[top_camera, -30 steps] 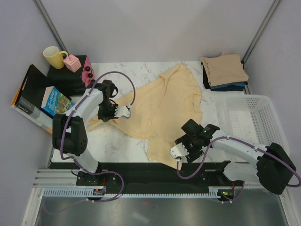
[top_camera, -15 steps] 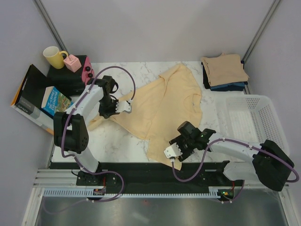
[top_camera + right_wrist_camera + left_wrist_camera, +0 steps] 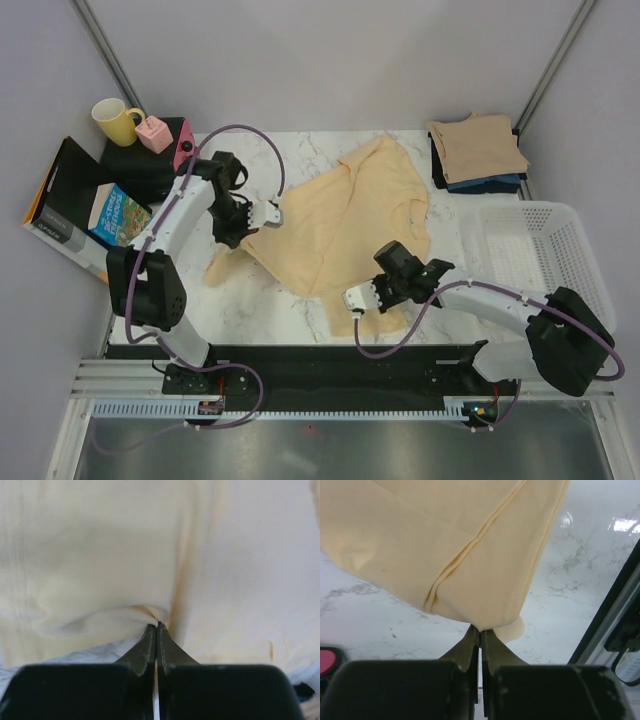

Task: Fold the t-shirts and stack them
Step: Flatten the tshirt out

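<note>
A pale yellow-cream t-shirt [image 3: 340, 220] lies spread and rumpled across the middle of the marble table [image 3: 250, 300]. My left gripper [image 3: 264, 214] is shut on the shirt's left edge, and the left wrist view shows the cloth [image 3: 455, 545] hanging in a fold from the closed tips [image 3: 480, 630]. My right gripper [image 3: 358, 299] is shut on the shirt by its near sleeve; its tips [image 3: 157, 626] pinch a pucker of the fabric [image 3: 125, 555]. At the back right sits a folded stack with a tan-beige t-shirt [image 3: 477, 148] on top, a navy one [image 3: 492, 184] and a black one [image 3: 438, 165] beneath.
A white mesh basket [image 3: 545, 215] stands at the right edge. At the back left are a yellow mug [image 3: 115, 120], a pink box [image 3: 154, 133], a black case [image 3: 135, 165] and a book [image 3: 118, 215]. A black rail [image 3: 300, 365] runs along the near edge.
My right gripper moved left and away onto the shirt by its near sleeve and closed on it. My left gripper carried its edge of the shirt toward the back.
</note>
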You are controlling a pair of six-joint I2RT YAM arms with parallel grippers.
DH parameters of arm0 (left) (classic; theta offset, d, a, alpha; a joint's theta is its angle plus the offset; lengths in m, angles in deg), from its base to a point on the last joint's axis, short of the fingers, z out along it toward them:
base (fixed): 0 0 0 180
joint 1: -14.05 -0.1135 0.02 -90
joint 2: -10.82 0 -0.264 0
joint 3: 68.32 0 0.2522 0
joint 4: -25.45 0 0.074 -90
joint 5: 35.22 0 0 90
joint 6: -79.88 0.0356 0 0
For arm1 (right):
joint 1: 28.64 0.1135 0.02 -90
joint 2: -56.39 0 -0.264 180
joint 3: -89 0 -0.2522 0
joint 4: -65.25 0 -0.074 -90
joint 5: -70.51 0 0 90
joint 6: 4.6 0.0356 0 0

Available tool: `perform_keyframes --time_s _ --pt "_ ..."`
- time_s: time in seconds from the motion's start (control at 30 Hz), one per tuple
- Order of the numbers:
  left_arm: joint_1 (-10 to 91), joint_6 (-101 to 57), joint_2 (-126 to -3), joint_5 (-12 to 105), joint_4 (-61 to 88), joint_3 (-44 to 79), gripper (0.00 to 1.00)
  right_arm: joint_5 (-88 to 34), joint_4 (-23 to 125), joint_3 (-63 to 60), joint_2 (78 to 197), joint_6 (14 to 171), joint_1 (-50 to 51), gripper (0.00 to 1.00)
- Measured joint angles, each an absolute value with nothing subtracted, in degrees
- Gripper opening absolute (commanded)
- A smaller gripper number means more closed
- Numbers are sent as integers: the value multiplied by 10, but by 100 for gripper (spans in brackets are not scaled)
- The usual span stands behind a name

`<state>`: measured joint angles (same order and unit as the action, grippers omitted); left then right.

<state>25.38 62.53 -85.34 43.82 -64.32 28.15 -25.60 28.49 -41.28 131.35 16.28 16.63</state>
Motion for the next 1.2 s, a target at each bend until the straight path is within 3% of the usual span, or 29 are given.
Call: perform_keyframes --time_s 0.27,0.57,0.7,0.97,1.07,1.17,1.2 --pt "254 569 -831 327 -645 413 2 -223 178 -178 1299 211 92 0" --pt "256 552 -762 308 -648 474 2 -150 160 -1 1275 237 63 0" --pt "275 564 -714 331 -643 426 2 -113 180 8 1257 237 52 0" --pt "351 642 -565 405 -653 199 2 -28 284 30 1209 235 49 0" --pt "355 671 -543 412 -654 160 8 -10 334 41 1206 234 49 0" --pt "357 693 -566 411 -642 140 29 -11 351 41 1213 233 49 0" --pt "357 697 -583 413 -641 132 29 -10 354 41 1218 231 49 0"
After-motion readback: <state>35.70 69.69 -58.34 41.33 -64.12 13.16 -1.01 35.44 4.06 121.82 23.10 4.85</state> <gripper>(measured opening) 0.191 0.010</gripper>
